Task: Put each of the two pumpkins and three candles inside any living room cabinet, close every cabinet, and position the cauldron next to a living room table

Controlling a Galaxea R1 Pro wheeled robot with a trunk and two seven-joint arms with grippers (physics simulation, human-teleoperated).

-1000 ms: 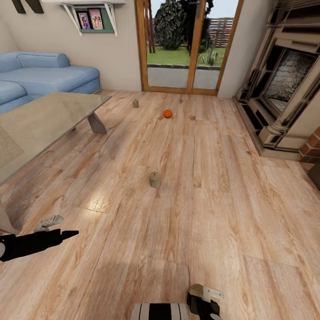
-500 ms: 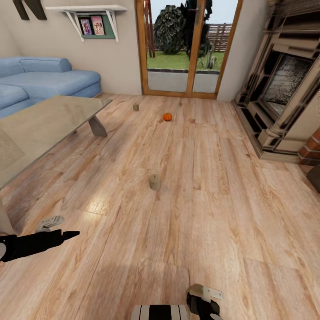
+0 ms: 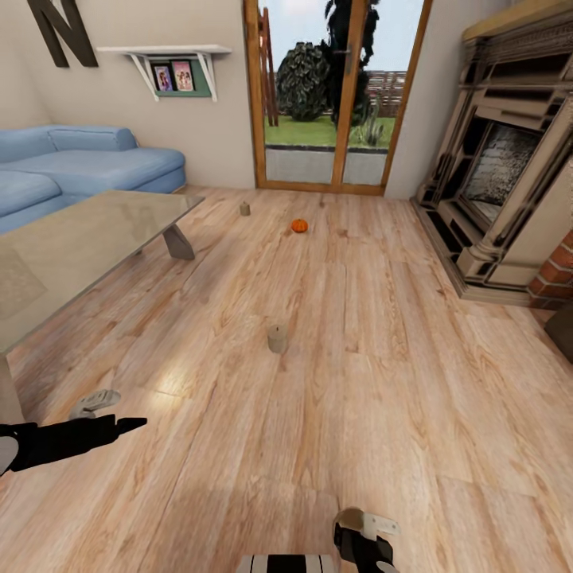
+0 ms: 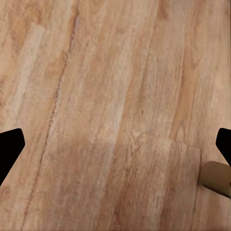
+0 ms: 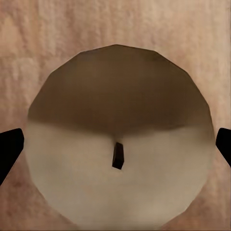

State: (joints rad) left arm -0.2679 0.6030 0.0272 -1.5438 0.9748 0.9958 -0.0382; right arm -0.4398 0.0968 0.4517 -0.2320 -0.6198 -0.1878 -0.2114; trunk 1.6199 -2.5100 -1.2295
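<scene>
Right pincer (image 5: 115, 144) gripping candle, fingertips spread wide, held up off wood floor (image 3: 382, 382). Candle likely light, stiff, waxy-slick: you grip mid-side, squarely. Left pincer (image 4: 115, 144) open, empty. Second candle (image 3: 277, 337), third (image 3: 244, 208), pumpkin (image 3: 298, 226) well ahead.
</scene>
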